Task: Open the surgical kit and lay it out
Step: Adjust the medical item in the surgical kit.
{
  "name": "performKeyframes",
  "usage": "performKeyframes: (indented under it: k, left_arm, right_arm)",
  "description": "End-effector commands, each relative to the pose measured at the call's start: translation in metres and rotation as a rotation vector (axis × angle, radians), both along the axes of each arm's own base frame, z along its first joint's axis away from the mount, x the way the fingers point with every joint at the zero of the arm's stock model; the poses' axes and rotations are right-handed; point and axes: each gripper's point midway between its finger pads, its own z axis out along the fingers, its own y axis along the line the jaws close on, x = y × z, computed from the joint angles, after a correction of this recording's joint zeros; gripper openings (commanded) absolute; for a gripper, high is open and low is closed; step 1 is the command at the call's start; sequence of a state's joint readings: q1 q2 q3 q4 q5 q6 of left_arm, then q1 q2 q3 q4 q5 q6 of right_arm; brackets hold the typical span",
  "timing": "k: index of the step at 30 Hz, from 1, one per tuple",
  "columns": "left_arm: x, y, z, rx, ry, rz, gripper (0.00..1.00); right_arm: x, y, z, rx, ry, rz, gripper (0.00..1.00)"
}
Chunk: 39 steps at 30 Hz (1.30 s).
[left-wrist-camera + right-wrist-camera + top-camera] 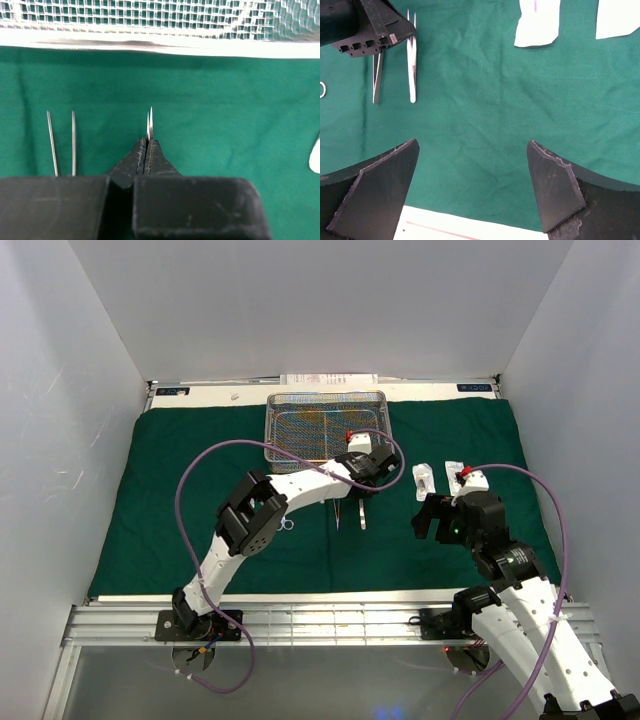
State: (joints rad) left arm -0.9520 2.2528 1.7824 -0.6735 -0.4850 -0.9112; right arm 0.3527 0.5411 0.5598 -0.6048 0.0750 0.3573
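Right gripper (472, 147) wide open, empty, hovers over bare cloth (180, 490) near front. Left gripper (146, 147) closed, pinching tweezers (150, 120), tips poking out toward tray (100, 44); lifted or not, cannot tell. Other tweezers (73, 145) flat on cloth just beside. Tweezers likely light, thin, springy, slippery steel; best pinched mid-shank across both arms. Packets (424, 480) to right, probably light, soft. Tray stiff; take by rim. Far edge: paper (330, 379), blue labels (172, 391), print too small to read.
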Motion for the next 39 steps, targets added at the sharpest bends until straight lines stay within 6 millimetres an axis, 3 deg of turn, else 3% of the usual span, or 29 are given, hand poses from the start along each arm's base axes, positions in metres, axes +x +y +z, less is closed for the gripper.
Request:
performKeyframes:
  k: [1, 3, 4, 10, 13, 14, 16, 24, 39]
  left_arm:
    - [0.008, -0.022, 0.069, -0.226, -0.09, -0.026, 0.0]
    - [0.003, -0.02, 0.064, -0.263, -0.079, -0.045, 0.0]
    - [0.006, -0.027, 0.084, -0.338, -0.118, -0.066, 0.0]
    - [0.0, -0.018, 0.088, -0.48, -0.128, -0.125, 0.01]
    - [0.002, -0.017, 0.102, -0.569, -0.152, -0.16, 0.03]
    - [-0.003, -0.01, 0.089, -0.561, -0.13, -0.162, 0.03]
    - [-0.001, -0.016, 0.1, -0.632, -0.154, -0.196, 0.04]
    - [-0.016, -0.028, 0.077, -0.705, -0.075, -0.275, 0.05]
    - [-0.018, -0.029, 0.04, -0.722, -0.035, -0.255, 0.06]
  right_arm:
    - [0.005, 0.004, 0.014, 0.006, -0.05, 0.028, 0.94]
    - [0.004, 0.005, 0.013, 0.007, -0.047, 0.035, 0.94]
    - [0.004, 0.006, 0.013, 0.008, -0.045, 0.04, 0.94]
    - [0.003, 0.008, 0.012, 0.01, -0.042, 0.051, 0.94]
    - [0.003, 0.009, 0.012, 0.011, -0.04, 0.055, 0.94]
    - [0.003, 0.009, 0.012, 0.011, -0.04, 0.055, 0.94]
    - [0.003, 0.009, 0.011, 0.011, -0.037, 0.06, 0.94]
    - [0.002, 0.012, 0.009, 0.015, -0.026, 0.074, 0.94]
    - [0.002, 0.013, 0.004, 0.008, -0.003, 0.087, 0.94]
